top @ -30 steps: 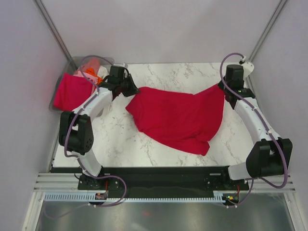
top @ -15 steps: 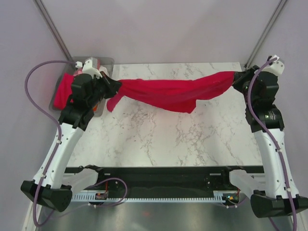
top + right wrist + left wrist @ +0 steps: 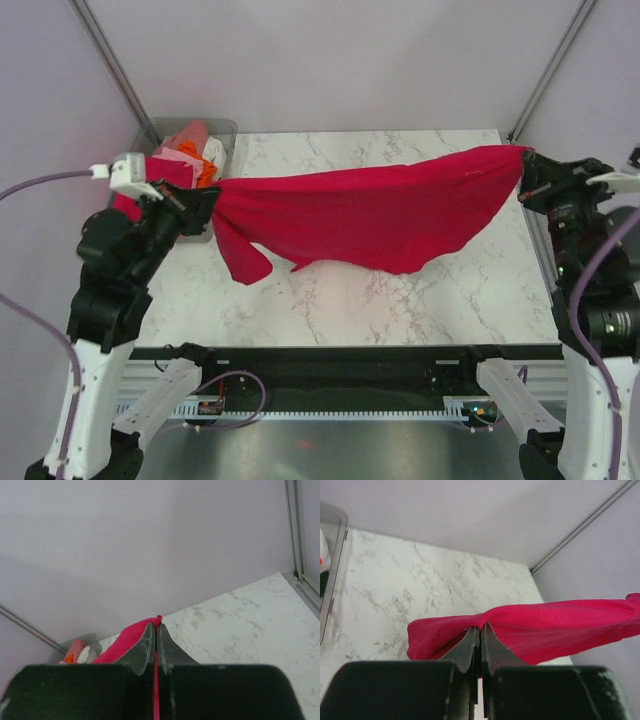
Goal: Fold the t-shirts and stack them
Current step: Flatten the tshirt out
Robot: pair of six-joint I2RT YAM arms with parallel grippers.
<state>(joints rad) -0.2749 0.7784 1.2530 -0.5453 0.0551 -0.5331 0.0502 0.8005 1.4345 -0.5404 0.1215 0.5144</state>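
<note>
A crimson red t-shirt (image 3: 370, 215) hangs stretched in the air above the marble table (image 3: 400, 300), held at both ends. My left gripper (image 3: 212, 195) is shut on its left end; in the left wrist view the cloth (image 3: 545, 630) bunches at the closed fingertips (image 3: 480, 628). My right gripper (image 3: 524, 172) is shut on the right end; in the right wrist view a strip of red cloth (image 3: 125, 640) sits pinched between the fingers (image 3: 156, 626). A loose sleeve (image 3: 245, 262) dangles at the lower left. More shirts, magenta-pink, orange, pale pink and white (image 3: 195, 150), lie in the bin.
The clear grey plastic bin (image 3: 225, 128) stands at the table's back left corner, just behind my left arm; it also shows in the right wrist view (image 3: 80, 650). Metal frame posts (image 3: 550, 60) rise at both back corners. Pale walls close the space.
Both arms have risen and pulled apart toward the near side, lifting the red shirt off the table and stretching it wider. The left gripper has moved away from the bin.
</note>
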